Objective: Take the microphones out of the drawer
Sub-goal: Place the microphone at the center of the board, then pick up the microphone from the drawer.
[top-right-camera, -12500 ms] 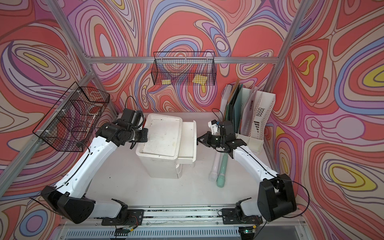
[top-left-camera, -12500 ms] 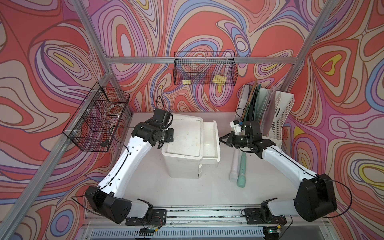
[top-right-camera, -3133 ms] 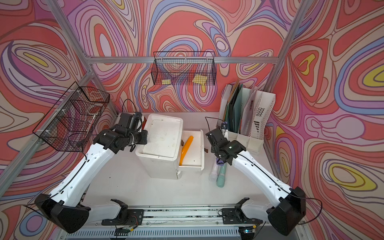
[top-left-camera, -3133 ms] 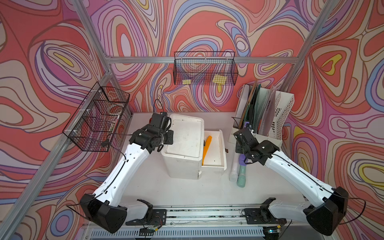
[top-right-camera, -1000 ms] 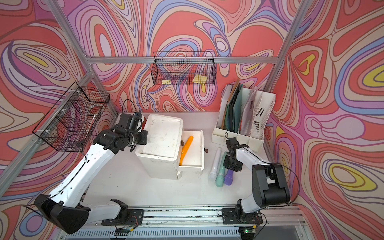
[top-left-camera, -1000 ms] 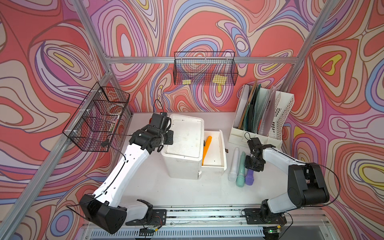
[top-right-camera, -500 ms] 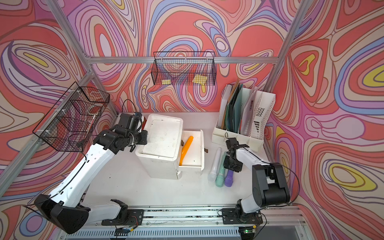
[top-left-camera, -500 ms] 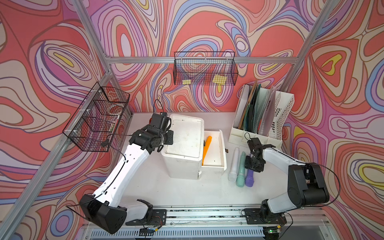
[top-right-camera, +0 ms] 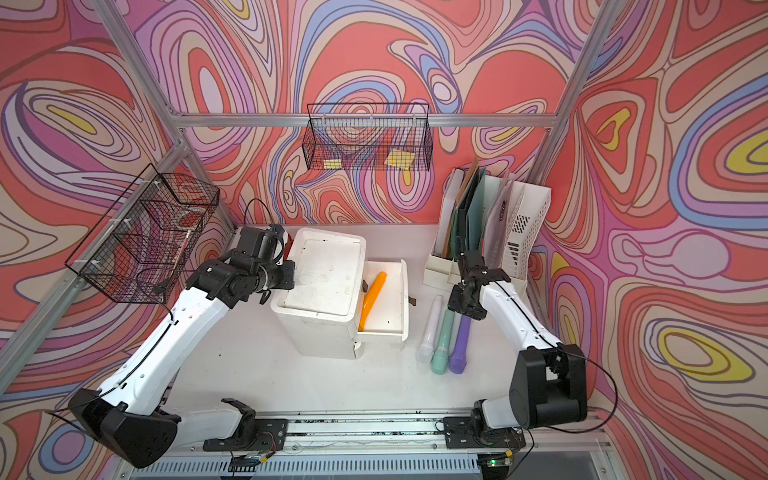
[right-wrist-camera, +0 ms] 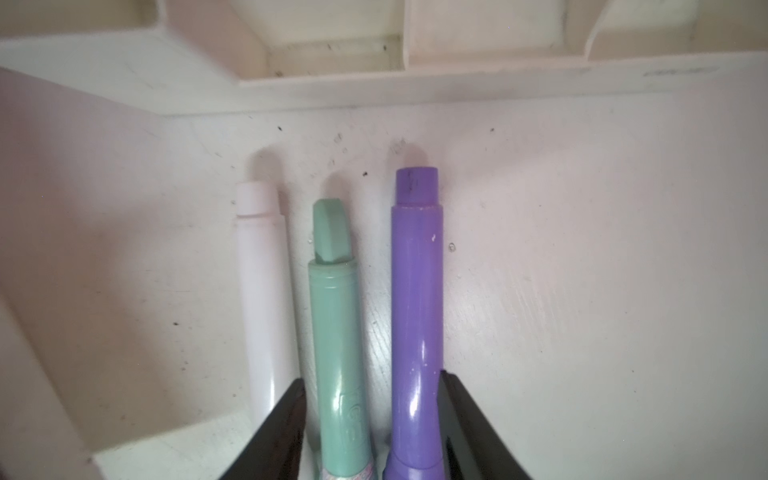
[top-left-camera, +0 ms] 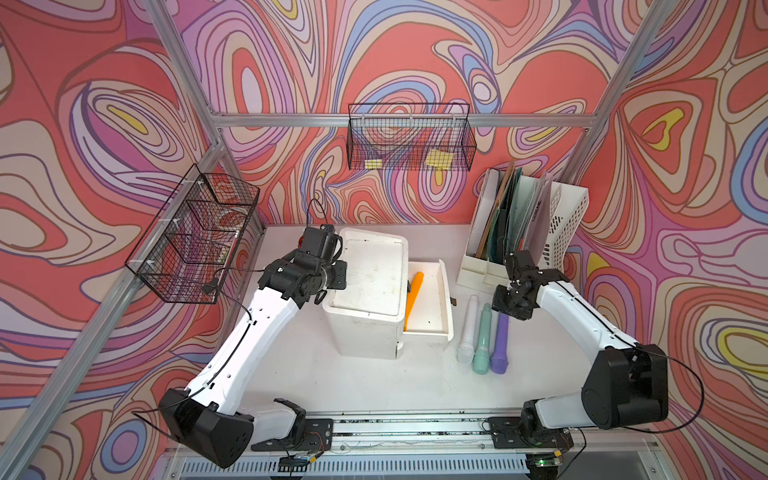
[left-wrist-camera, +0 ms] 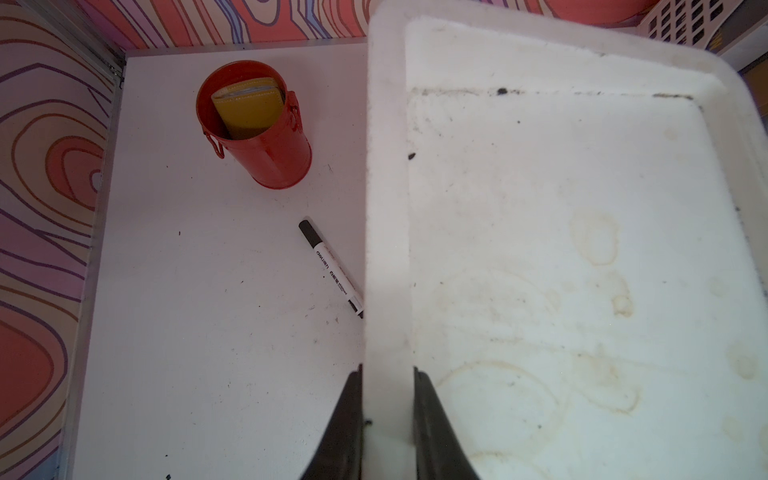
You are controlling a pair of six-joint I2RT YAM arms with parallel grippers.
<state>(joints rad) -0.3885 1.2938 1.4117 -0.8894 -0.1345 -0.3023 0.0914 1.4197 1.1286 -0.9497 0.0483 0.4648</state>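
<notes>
Swirling red, purple and cream walls [top-left-camera: 415, 62] are enclosing a white counter [top-left-camera: 332, 382]. Aluminium rails [top-left-camera: 395, 120] are framing the corners, and 2 black wire baskets [top-left-camera: 409, 143] are hanging from them in even light.

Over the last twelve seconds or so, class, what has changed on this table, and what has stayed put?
The drawer slid further out, showing an orange microphone. The right claw brought a purple microphone, unseen at first, down beside the green microphone and opened off it. The left claw stayed clamped on the rim of the drawer unit. The green one and the white microphone stayed put.
</notes>
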